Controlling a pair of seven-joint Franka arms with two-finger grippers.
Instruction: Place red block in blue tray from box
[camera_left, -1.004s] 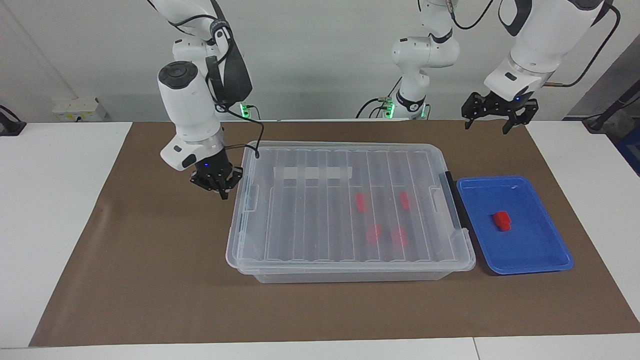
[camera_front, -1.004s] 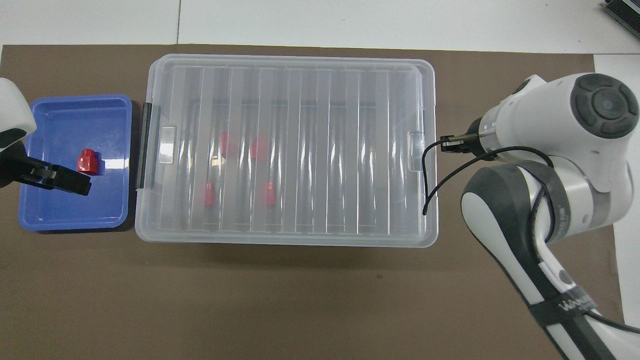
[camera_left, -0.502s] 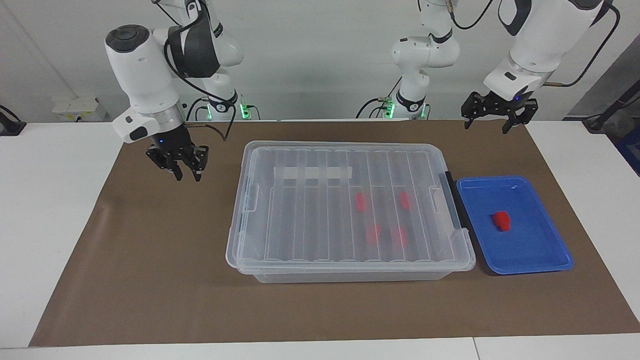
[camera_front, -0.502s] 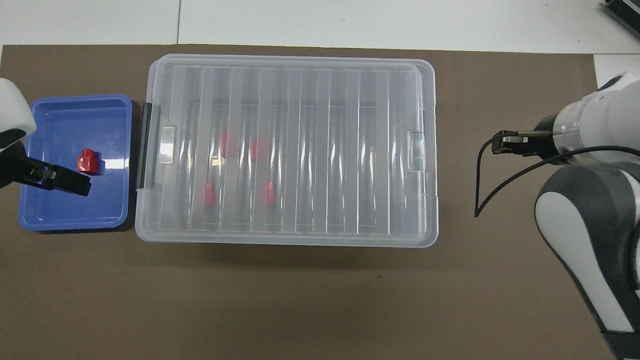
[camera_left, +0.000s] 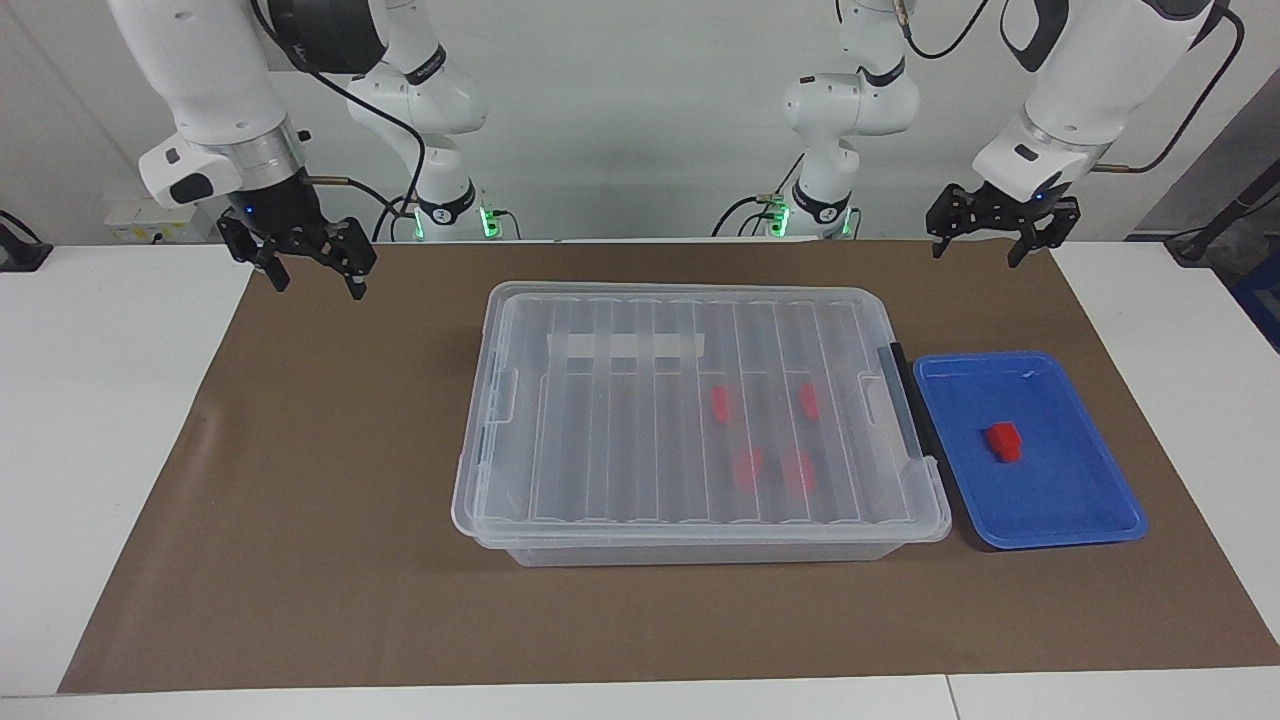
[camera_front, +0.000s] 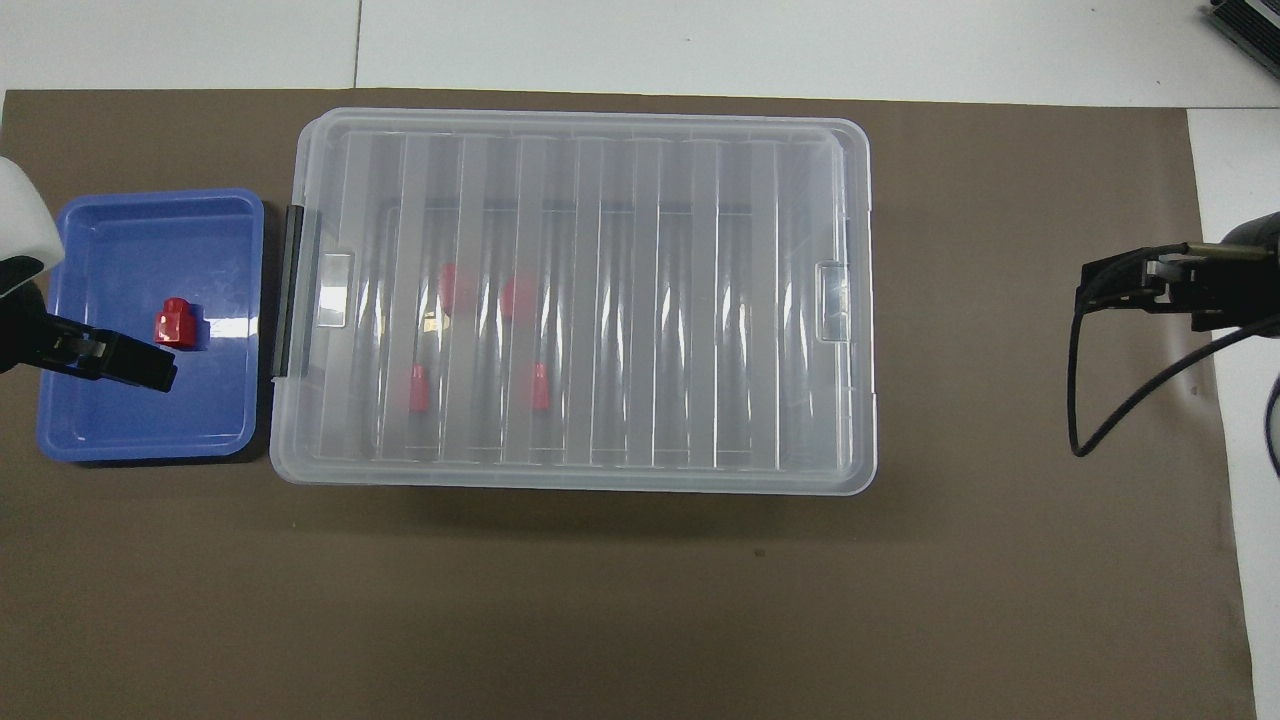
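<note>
1. The right gripper (camera_left: 318, 283) has lifted and swung away from the box (camera_left: 600, 420). It now hangs over the corner of the brown mat (camera_left: 300, 520) at the right arm's end. Its fingers are spread wide and carry nothing, and its wrist points down.
2. The left gripper (camera_left: 978, 250) has barely moved. It hangs high, likewise spread and empty. From above it overlaps the blue tray (camera_left: 1060, 535), though its height makes the exact spot hard to judge.
3. The box is in the middle of the mat with its ribbed lid on. Four red blocks show through the lid toward the left arm's end.
4. Just beside the box, the red block (camera_left: 1003, 442) lies in the blue tray near its middle, apart from both grippers.
5. With the block delivered, the lid on and the right arm retreating, the task looks finished.
</note>
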